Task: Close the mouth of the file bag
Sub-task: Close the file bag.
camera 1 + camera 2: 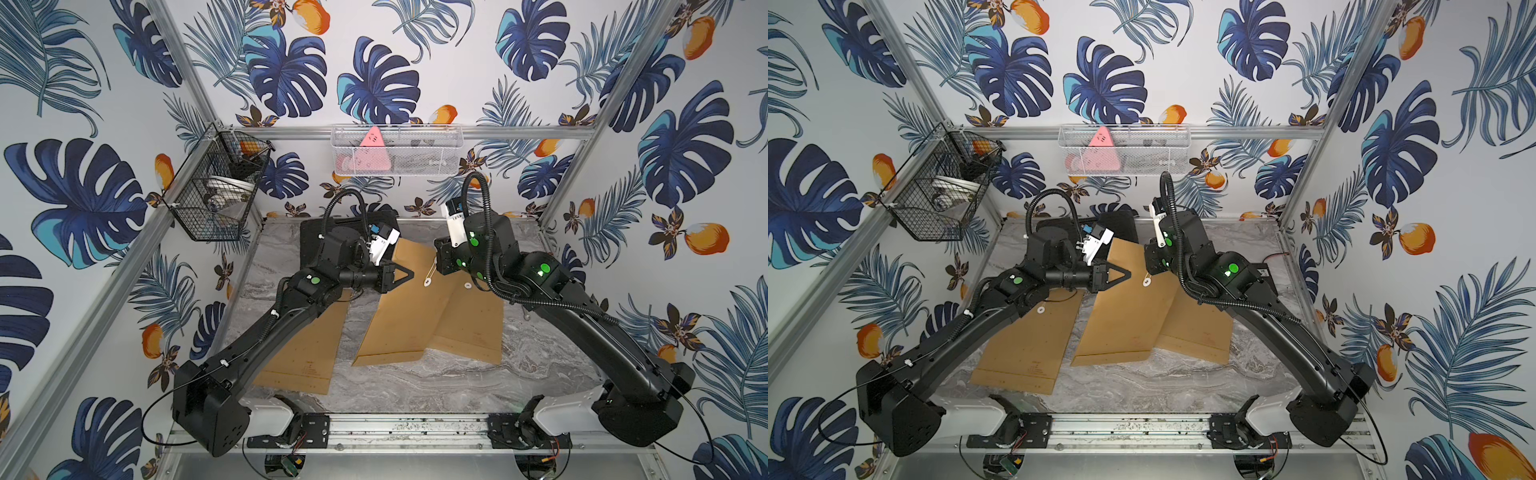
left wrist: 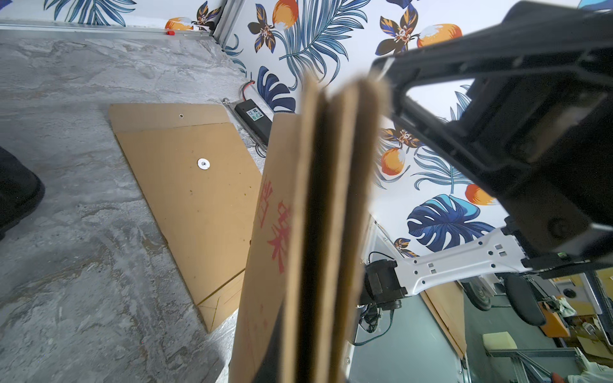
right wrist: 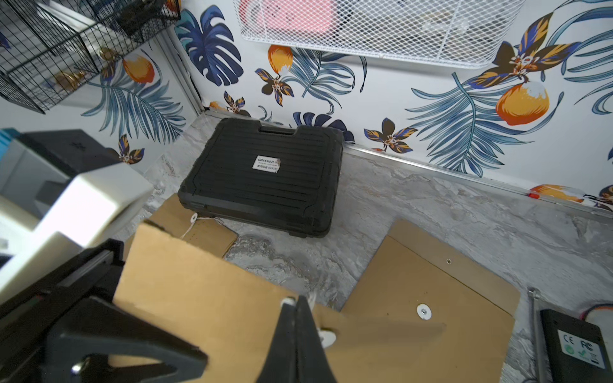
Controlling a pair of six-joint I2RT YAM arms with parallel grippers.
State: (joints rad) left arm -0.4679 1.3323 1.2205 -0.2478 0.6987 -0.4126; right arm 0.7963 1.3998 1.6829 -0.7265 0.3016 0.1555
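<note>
**Left gripper closed on the file bag [image 1: 409,316] at its raised far end**

Lies mid-table on the marble table [image 1: 415,386], between two more kraft bags. Near end flat on the marble, far end lifted clear. Overlaps the right bag [image 1: 473,328] along its right edge. Sits apart from the left bag [image 1: 307,357], itself partly under the left arm.

Pinched at the far left edge by the left gripper [image 1: 409,274], jaws clamped flat on the paper. Seen in the left wrist view as layered brown edges running straight out from the jaws.

Left arm: up from the near left base, slanting far and inward, bent at the elbow. Forearm and gripper roughly level, pointing right.

Right arm: up from the near right base, slanting far and leftward, folded at the wrist. Right gripper [image 3: 296,305] aimed down at the bag's far right part. Jaws pressed together, apparently nipping a white string [image 1: 431,274] that leads to a white disc [image 1: 427,282] on the bag's face.

Farther out: a black case [image 3: 265,179] at the table's far edge. A black wire basket [image 1: 208,199] on the left wall, a white mesh basket [image 1: 399,153] on the far wall
</note>
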